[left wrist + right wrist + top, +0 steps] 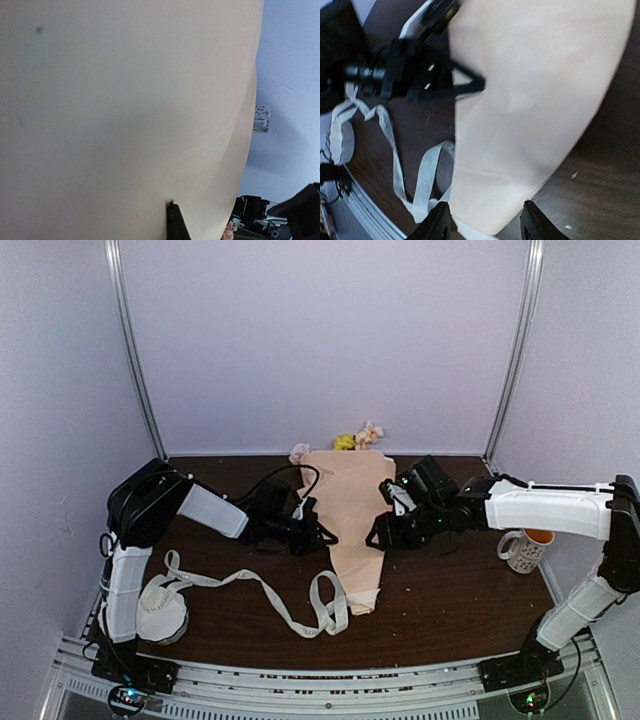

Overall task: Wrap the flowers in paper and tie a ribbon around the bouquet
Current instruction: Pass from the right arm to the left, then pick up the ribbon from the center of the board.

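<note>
As seen from above, shows the bouquet (345,525) lying flat at the middle of the bench (450,610), with blossoms (345,442) at the far edge and the narrow tail toward the near edge. Places the left gripper (325,538) at the bouquet's left side, jaws pressed together, pinching the wrapping's edge. Places the right gripper (380,533) at the bouquet's right side, jaws spread, the tail's tip showing between the fingers in the right wrist view. Locates the ribbon (265,595) loose on the bench, one loop just beside the tail, the other end at the white roll (160,612) by the near left corner. Locates a mug (522,550) near the right edge.
</note>
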You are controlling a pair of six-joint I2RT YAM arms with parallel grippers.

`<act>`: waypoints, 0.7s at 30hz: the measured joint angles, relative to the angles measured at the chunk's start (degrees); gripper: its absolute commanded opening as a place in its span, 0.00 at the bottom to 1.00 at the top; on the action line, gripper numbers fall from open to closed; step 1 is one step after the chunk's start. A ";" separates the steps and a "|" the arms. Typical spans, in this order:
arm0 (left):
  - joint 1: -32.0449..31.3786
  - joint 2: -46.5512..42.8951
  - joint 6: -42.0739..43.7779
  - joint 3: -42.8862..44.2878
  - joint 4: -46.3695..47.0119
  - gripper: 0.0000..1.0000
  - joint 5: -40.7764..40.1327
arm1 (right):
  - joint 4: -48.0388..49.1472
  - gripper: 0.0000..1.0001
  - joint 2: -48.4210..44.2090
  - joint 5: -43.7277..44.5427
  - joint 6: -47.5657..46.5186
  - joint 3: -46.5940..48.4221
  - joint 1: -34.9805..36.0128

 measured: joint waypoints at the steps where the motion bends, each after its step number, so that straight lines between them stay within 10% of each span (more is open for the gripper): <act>1: 0.00 0.07 0.00 0.00 0.17 0.00 0.00 | -0.46 0.50 -0.07 0.63 -0.59 0.02 2.47; 10: 0.00 0.28 0.02 -0.04 0.59 0.00 0.00 | -6.64 0.50 10.97 1.99 -3.41 4.63 19.96; 21: 0.00 0.39 0.02 -0.02 0.63 0.00 0.02 | -13.07 0.45 9.14 8.11 -5.99 5.49 19.89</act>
